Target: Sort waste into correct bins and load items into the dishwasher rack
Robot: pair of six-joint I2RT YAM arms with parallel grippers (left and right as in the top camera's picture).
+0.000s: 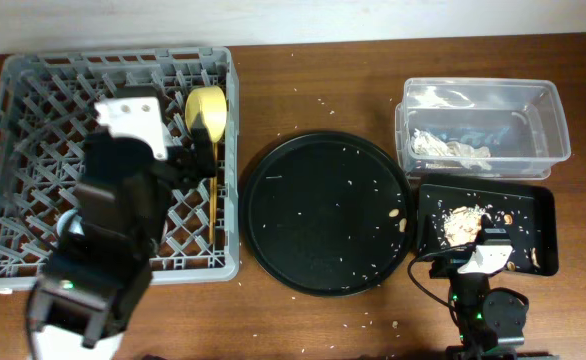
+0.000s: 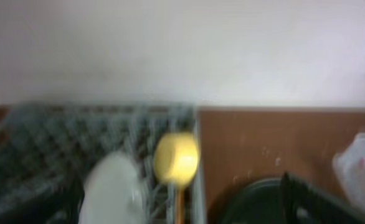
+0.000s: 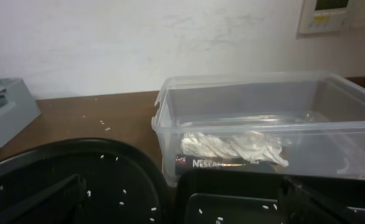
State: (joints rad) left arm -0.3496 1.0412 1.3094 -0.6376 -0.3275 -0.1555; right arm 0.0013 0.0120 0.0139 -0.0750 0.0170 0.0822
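The grey dishwasher rack (image 1: 33, 90) stands at the left. The yellow scoop (image 1: 207, 110) stands on edge in its right side, and its wooden handle lies below it. My left gripper (image 1: 193, 160) hovers over the rack, open and empty. The left wrist view is blurred and shows the scoop (image 2: 176, 158), its handle (image 2: 180, 208) and a pale round plate (image 2: 111, 193). The clear tub (image 1: 548, 120) holds the napkin (image 1: 453, 148) and wrapper (image 3: 220, 163). The black tray (image 1: 543, 215) holds food scraps (image 1: 463, 222). My right gripper (image 3: 182, 208) is open at its near edge. The cups are hidden.
The large round black tray (image 1: 325, 212) lies in the middle, dotted with white crumbs. Crumbs are scattered on the brown table (image 1: 313, 90). A wall stands behind the table. My left arm covers much of the rack.
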